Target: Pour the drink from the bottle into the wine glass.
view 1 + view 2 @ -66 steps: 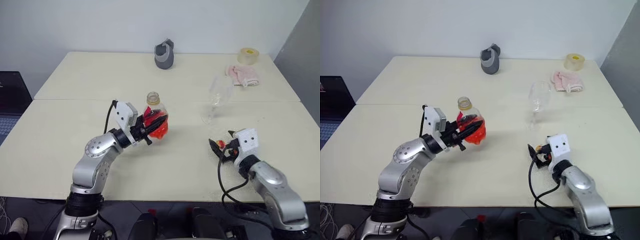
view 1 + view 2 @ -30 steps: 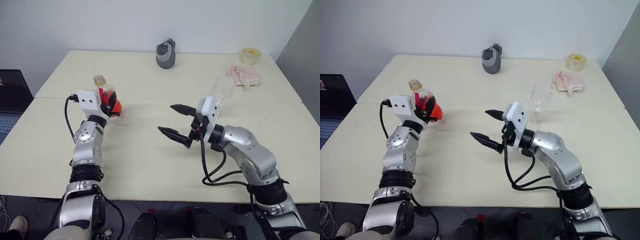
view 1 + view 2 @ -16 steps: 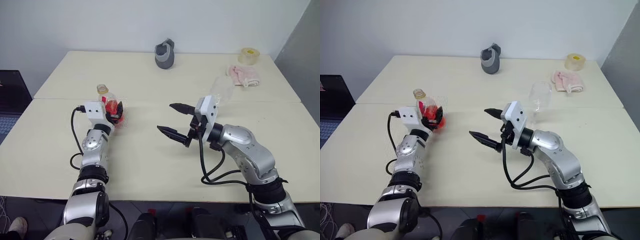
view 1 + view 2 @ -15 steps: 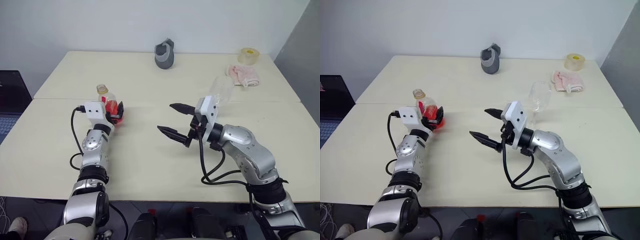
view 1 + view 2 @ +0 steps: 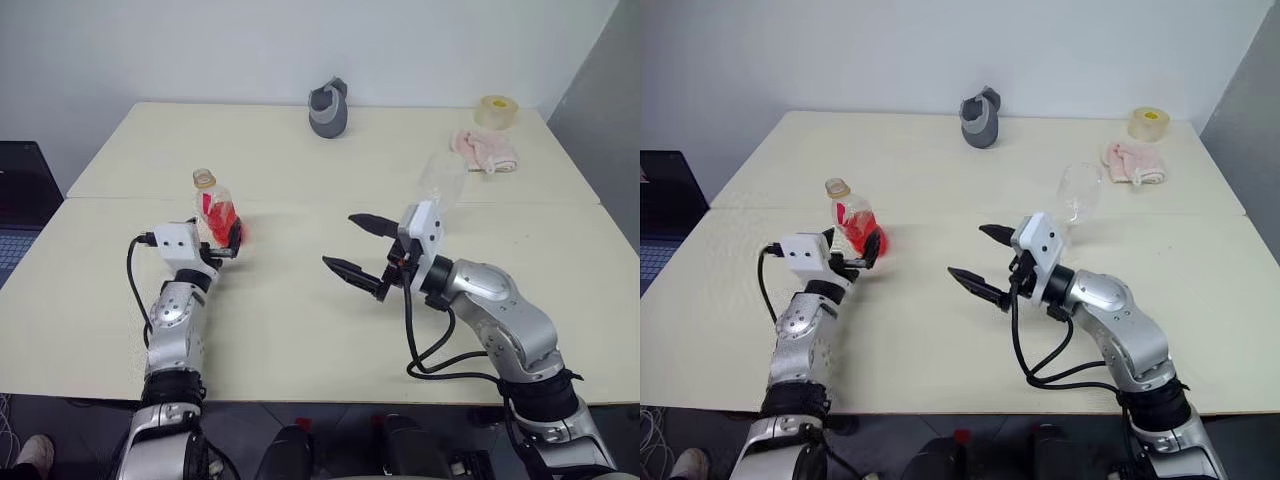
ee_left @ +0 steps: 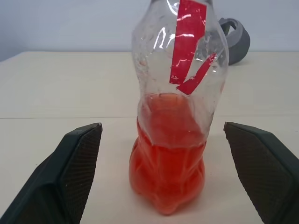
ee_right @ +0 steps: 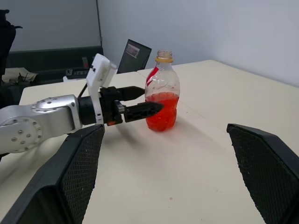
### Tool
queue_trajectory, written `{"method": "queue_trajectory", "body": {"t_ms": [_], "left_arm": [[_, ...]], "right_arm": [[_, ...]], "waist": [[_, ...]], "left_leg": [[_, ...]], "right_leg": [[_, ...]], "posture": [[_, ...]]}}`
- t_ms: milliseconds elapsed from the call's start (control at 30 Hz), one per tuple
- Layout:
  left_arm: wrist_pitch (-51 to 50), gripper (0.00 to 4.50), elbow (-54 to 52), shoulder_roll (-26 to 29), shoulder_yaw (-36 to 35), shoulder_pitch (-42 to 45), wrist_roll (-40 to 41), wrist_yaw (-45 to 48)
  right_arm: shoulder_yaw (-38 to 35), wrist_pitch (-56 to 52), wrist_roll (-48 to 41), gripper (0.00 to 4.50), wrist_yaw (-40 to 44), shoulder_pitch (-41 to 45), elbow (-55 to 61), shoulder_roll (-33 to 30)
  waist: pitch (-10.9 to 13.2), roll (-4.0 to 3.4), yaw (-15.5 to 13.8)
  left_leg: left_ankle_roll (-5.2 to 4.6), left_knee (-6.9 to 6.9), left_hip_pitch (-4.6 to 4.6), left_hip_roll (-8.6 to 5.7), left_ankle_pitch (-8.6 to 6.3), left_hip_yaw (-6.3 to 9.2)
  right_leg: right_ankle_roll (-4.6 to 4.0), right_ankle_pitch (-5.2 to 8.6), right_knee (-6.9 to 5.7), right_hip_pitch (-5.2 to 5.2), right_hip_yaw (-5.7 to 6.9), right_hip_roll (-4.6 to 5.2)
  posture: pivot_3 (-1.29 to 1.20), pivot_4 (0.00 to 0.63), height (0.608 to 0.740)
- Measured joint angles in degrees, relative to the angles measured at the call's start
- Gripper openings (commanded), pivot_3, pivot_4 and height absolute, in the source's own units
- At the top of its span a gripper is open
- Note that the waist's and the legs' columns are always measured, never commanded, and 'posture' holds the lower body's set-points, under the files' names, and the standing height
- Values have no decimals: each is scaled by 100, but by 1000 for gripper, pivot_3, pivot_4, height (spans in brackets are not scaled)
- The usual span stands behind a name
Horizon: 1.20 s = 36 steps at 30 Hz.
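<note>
Red-orange drink (image 6: 167, 172) half fills the uncapped bottle (image 5: 217, 212), just released upright near the counter's (image 5: 300, 330) left edge. Left gripper (image 5: 222, 247) and right gripper (image 5: 362, 246) jaws both gape, empty. Wine glass (image 5: 1076, 195) unfilled.

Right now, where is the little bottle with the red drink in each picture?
Left eye view: the bottle stands on the table's left side, just past the left claw.
Right eye view: same spot, left of the middle.
Left wrist view: in the middle, between the two open black fingers.
Right wrist view: near the middle, beside the left claw's fingertips.
Shared landmark: the grey holder at the table's far edge.
</note>
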<state>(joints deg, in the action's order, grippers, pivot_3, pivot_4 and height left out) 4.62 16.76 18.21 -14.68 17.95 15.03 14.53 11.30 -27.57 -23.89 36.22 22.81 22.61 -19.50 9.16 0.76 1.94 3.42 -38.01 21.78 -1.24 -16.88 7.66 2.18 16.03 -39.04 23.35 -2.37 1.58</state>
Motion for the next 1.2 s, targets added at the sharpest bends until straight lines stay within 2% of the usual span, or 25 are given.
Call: {"method": "queue_trajectory", "body": {"t_ms": [200, 300, 367, 467, 733, 1200], "left_arm": [[-1189, 4474, -2020, 76, 33, -1513, 352, 121], [-1845, 4474, -3073, 232, 121, -2238, 675, 358], [-2236, 4474, -3671, 385, 174, -2446, 938, 532], [-2757, 4474, -4227, 728, 324, -2278, 1397, 932], [-3520, 4474, -4705, 1379, 431, -1734, 2325, 1884], [-3536, 4474, -4377, 1645, 567, -1330, 2445, 2693]], "right_arm": [[-126, -134, -2, 4500, -155, -614, 346, -131], [-316, -253, 109, 4500, -489, -1032, 425, -201], [-397, -260, 438, 4500, -775, -1187, 268, -314], [-489, 15, 1083, 4500, -1224, -1203, -379, -402], [-957, 578, 1590, 4500, -1908, -666, -1973, -8], [-1333, 1360, 1596, 4500, -2149, 618, -3794, 641]], "waist": [[0, 0, -9], [0, 1, -19], [0, 1, -37], [-1, 1, -39], [3, -5, 62], [4, -7, 66]], "left_leg": [[-12, 3, -2, 5, -7, 1], [-15, 3, -3, 6, -9, 0], [-16, 2, -4, 0, -9, -4], [-15, 2, -10, -9, -8, -23], [-13, 11, -20, 7, -7, -55], [-15, 9, -19, 5, -8, -57]], "right_leg": [[0, 0, 3, -6, 0, 13], [1, 1, 4, -12, 1, 12], [2, 1, 3, -14, 4, 5], [3, 1, 2, -18, 3, -7], [0, 0, -1, -12, -17, -29], [-1, 0, -1, -13, -17, -28]], "posture": [[0, 150, 740], [0, 150, 740], [0, 150, 740], [0, 150, 740], [0, 150, 740], [0, 150, 740]]}}
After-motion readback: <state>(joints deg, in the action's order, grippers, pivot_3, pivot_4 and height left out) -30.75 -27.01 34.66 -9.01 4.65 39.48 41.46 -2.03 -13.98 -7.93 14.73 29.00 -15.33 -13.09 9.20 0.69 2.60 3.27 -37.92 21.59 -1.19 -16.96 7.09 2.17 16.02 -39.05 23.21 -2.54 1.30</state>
